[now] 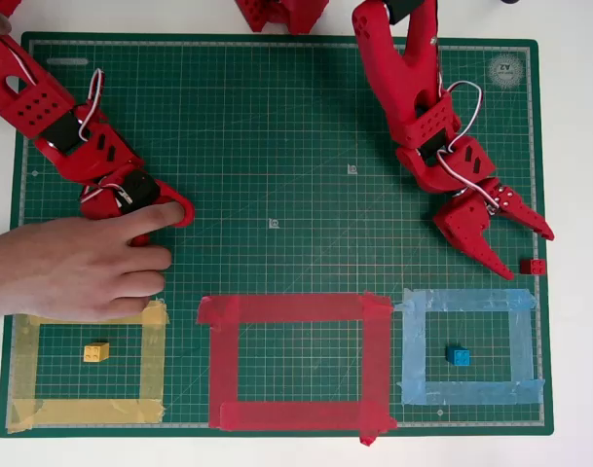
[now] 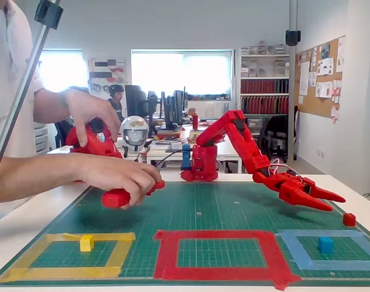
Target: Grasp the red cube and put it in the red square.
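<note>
- The red cube (image 1: 532, 266) lies on the green mat (image 1: 277, 146) at its right edge in the overhead view, just above the upper right corner of the light-blue tape square (image 1: 468, 347) and outside it.
- My gripper (image 1: 533, 255) has its fingers spread into a wide V, holding nothing. In the overhead view the cube sits just beyond the two tips, roughly between them but not touching either.
- In the fixed view the gripper (image 2: 330, 201) hangs above the mat, with the cube (image 2: 349, 219) lower and a little to its right.
- I judge I am in the approach step: no grasp yet.
- Next I need to reach slightly further and come down so the fingers straddle the cube, then close squarely on it.
- The red square (image 1: 294, 362) is well to the left of the cube in the overhead view, its inside bare; the carry must cross the blue outline.
- The blue cube (image 1: 459, 356) and yellow cube (image 1: 95, 352) sit inside their own squares; I leave them alone.
</note>
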